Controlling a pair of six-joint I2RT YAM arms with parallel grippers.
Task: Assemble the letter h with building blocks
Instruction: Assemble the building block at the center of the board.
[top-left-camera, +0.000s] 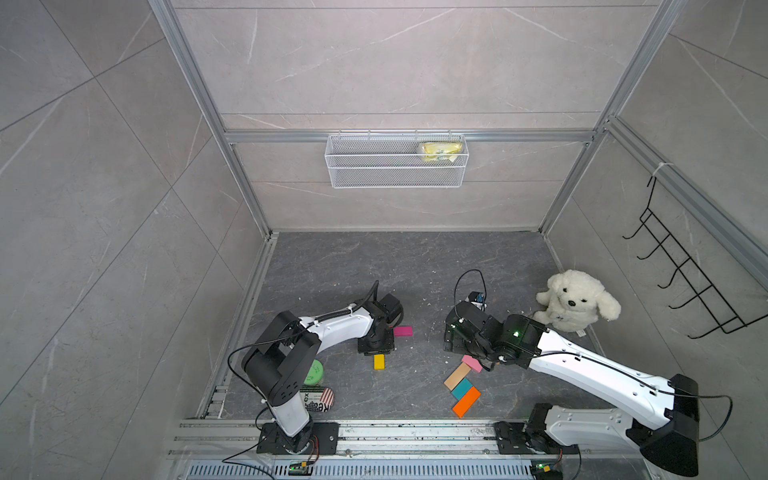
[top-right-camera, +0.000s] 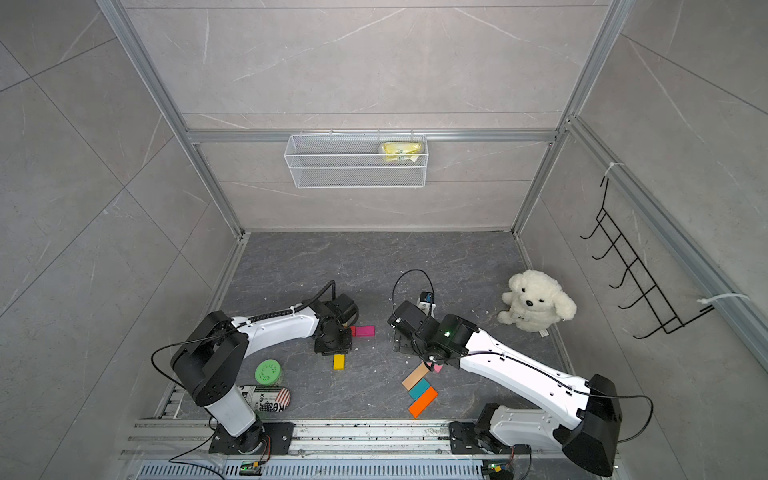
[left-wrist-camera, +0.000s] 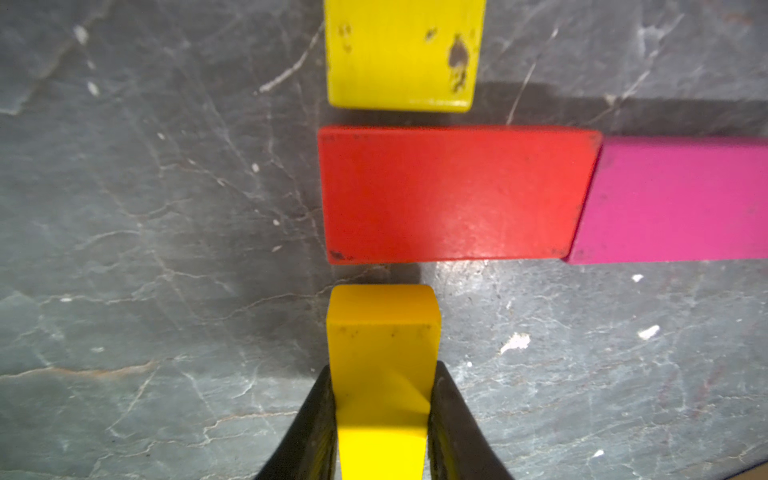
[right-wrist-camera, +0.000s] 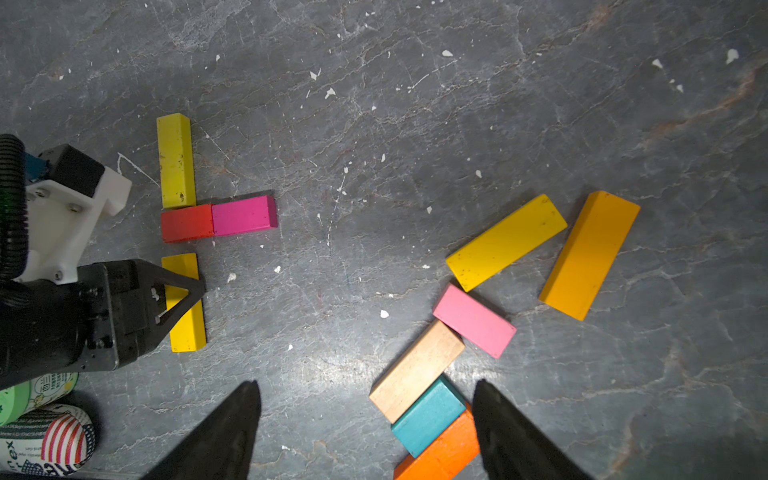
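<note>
- Left hand (left-wrist-camera: 384, 374): closed narrow on the held yellow block (left-wrist-camera: 382, 328), which was gripped by its long sides.
- The block's free end was noted just short of the red block (left-wrist-camera: 453, 193). A thin gap was left and no contact was seen.
- Risk judged: if the gap were closed by a push, the red block and the magenta block (left-wrist-camera: 673, 199) butted against it could be shoved out of square. The stem could also be skewed if the block were dragged on release.
- The far yellow block (left-wrist-camera: 401, 54) was seen beyond the red one, roughly in line and slightly apart. Its paint was chipped.
- Build so far: stem in three pieces, crossbar begun, second leg not yet laid.
- Block faces were noted smooth, with rounded edges.
- Right hand (right-wrist-camera: 365, 386): spread wide, nothing held, above the counter (right-wrist-camera: 415, 124).
- The loose pile was noted close by: tan block (right-wrist-camera: 415, 370), teal block (right-wrist-camera: 428, 415), orange block (right-wrist-camera: 440, 453), pink block (right-wrist-camera: 473, 320), loose yellow block (right-wrist-camera: 505, 241), amber block (right-wrist-camera: 588, 253). They could be scattered by a low sweep.
</note>
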